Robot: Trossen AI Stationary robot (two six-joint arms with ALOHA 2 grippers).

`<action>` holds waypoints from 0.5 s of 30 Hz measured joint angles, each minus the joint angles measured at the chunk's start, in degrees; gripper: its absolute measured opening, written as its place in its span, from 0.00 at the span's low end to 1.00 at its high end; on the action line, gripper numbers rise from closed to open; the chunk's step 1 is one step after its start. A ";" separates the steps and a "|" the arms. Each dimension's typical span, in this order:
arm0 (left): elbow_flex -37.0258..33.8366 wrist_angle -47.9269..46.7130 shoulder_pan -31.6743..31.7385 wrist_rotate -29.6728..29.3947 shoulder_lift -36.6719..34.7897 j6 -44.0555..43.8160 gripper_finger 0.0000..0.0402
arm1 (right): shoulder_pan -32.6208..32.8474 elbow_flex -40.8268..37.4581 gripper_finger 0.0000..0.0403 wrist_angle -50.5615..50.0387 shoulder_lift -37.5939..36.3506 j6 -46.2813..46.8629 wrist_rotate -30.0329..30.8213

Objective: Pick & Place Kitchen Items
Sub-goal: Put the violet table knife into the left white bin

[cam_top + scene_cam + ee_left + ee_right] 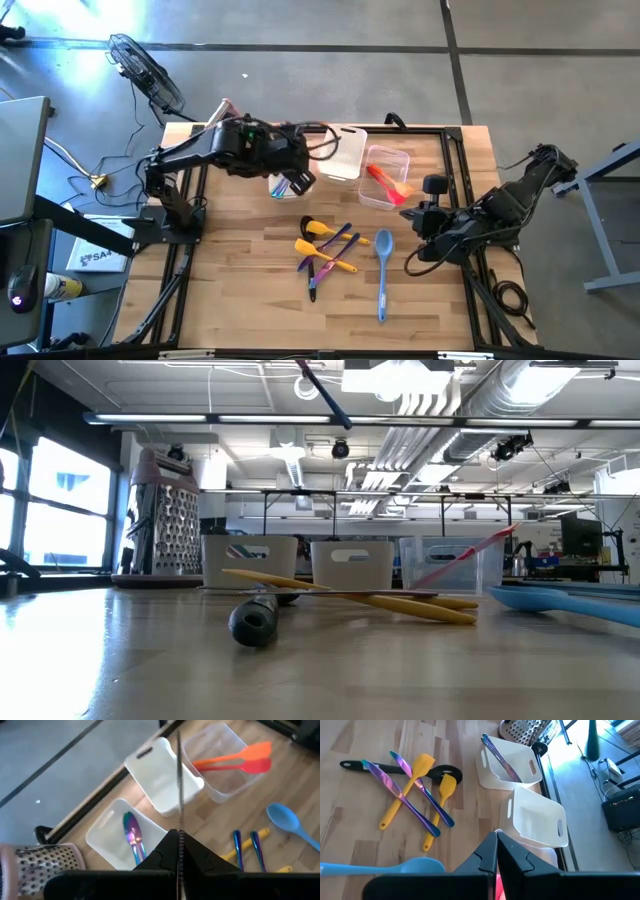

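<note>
My left gripper [179, 834] hangs over the far tubs [297, 183], shut on a thin dark utensil [179, 780] seen edge-on, which also shows high in the air in the low view [325, 395]. Below it, the left tub [107, 837] holds two iridescent utensils [132, 832]. The middle tub [160, 780] shows nothing in it, and the right tub [220, 770] holds an orange and a red spatula [240, 759]. Yellow, iridescent and black utensils [415, 785] lie crossed at the table's middle, beside a blue spoon [383, 262]. My right gripper [496, 840] is shut with nothing in it, beside the right tub [408, 213]. My left gripper pinches the thin utensil between its two fingers by one end [179, 826]. The rest sticks out forward past the fingertips, in line with them, slanting down over the middle tub. The utensil is lifted clear of the table and the tubs.
A metal grater [165, 510] stands at the far left corner, beside the left tub. A black frame [455, 150] runs around the table's edges. Bare wood lies at the near left of the table [240, 300].
</note>
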 joint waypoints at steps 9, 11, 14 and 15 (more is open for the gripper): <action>-3.31 0.05 2.32 0.16 -4.38 -1.46 0.00 | -0.01 0.00 0.01 -2.83 0.00 2.34 -1.02; -6.42 0.23 3.02 0.09 -6.25 -3.00 0.00 | -0.01 0.00 0.01 -3.26 0.00 2.97 -1.73; -12.39 0.09 4.06 0.64 -9.46 -5.55 0.00 | 0.01 0.00 0.01 -3.77 0.00 3.21 -1.76; -14.71 0.14 4.50 0.69 -10.73 -6.56 0.00 | 0.00 0.00 0.01 -3.74 0.00 3.22 -1.74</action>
